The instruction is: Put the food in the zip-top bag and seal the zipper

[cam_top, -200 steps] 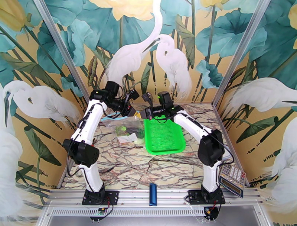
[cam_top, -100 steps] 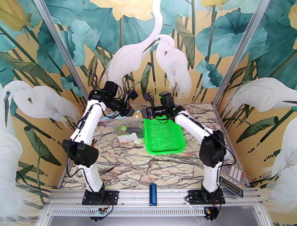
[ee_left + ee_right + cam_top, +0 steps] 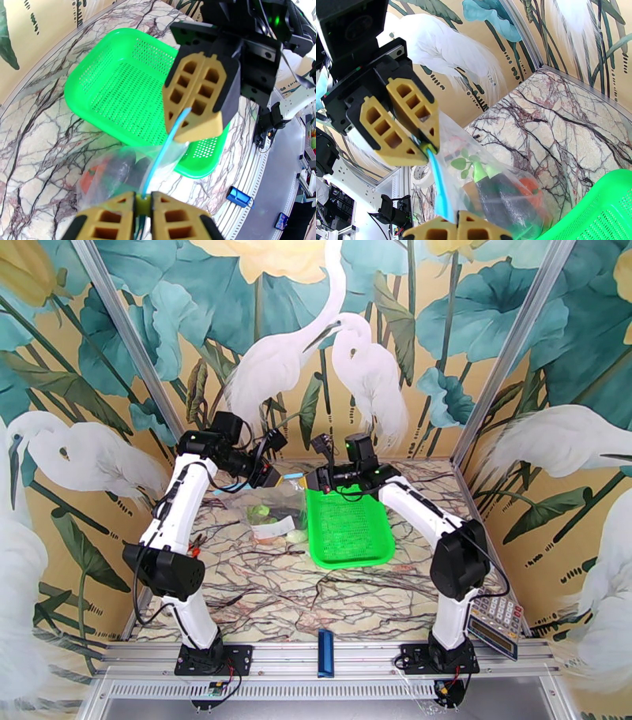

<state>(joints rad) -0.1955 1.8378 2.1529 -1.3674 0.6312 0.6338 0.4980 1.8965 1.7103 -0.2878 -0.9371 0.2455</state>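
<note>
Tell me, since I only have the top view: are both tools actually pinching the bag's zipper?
Observer: The left wrist view shows the right tool shut on the zipper.
Operator: And the left tool?
Observer: In the right wrist view the left tool is shut on the zipper's slider.
Operator: Is any food in there?
Observer: The right wrist view shows an eggplant and a tomato inside the bag.

You get bright, even light, faint shadows on table [image 3: 261, 595], wrist views bowed at edges, near fingertips [image 3: 114, 217] soft.
</note>
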